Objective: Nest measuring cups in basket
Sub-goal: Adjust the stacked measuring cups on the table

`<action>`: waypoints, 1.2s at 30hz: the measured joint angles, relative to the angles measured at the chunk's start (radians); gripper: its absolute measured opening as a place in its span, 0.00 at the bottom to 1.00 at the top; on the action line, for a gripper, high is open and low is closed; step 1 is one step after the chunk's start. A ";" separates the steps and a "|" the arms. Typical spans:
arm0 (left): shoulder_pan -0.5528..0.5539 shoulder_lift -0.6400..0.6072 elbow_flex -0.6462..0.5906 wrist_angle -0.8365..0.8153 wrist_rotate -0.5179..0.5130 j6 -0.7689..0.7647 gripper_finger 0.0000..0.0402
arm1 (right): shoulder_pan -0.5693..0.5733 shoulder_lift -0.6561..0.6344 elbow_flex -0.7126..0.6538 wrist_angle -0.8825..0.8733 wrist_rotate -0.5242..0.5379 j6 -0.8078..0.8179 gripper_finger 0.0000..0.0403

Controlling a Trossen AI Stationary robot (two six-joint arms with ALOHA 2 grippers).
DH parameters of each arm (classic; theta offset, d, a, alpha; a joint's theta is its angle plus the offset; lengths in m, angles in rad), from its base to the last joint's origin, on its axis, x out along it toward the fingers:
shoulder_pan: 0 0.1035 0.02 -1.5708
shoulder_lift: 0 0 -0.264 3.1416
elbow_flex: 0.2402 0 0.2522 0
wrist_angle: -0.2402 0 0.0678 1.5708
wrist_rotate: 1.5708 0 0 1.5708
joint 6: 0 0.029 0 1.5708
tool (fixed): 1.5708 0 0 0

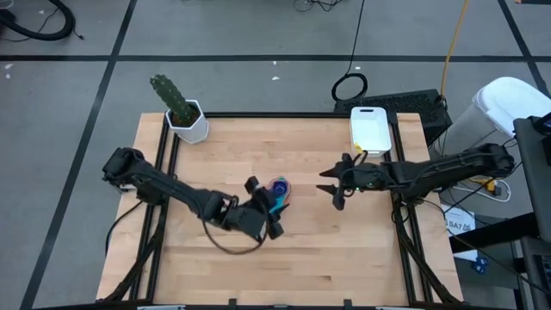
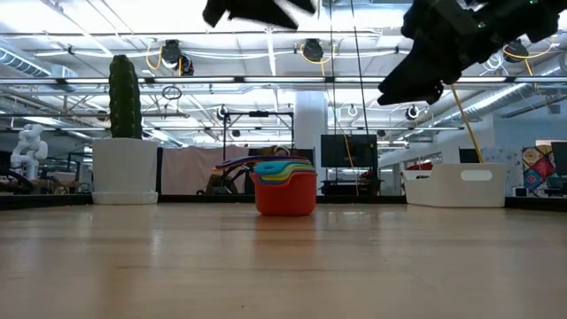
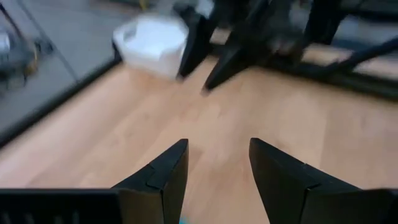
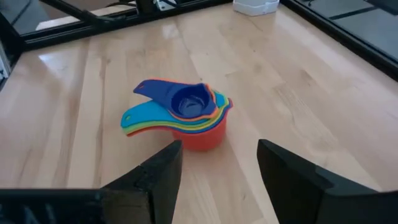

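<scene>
both my grippers hang empty with jaws parted, right gripper [image 4: 214, 165] facing the nested measuring cups [image 4: 184, 115] mid-table, well apart from the basket [image 1: 371, 128], left gripper [image 1: 265, 213] beside them, so lifting by one handle could unstack them.

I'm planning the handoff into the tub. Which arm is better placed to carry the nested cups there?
Probably the right. The right gripper hangs open between the measuring cups and the basket, facing the stack. The left gripper is open just beside the cups, but the basket lies across the table from it.
</scene>
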 joint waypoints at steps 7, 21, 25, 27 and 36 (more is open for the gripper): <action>0.089 -0.050 -0.002 -0.235 0.192 -0.137 0.43 | -0.002 -0.025 -0.012 0.046 0.005 -0.081 0.49; 0.182 -0.069 -0.002 -0.456 0.453 -0.225 0.43 | -0.052 -0.034 -0.012 0.180 0.003 -0.287 0.49; 0.205 -0.066 -0.002 -0.613 0.397 -0.249 0.43 | -0.053 -0.048 -0.012 0.177 0.000 -0.279 0.49; 0.224 -0.058 -0.002 -0.693 0.392 -0.279 0.43 | -0.047 -0.053 -0.012 0.176 -0.001 -0.257 0.49; 0.274 -0.055 -0.002 -0.742 0.428 -0.254 0.22 | -0.020 -0.054 -0.012 0.175 -0.009 -0.255 0.49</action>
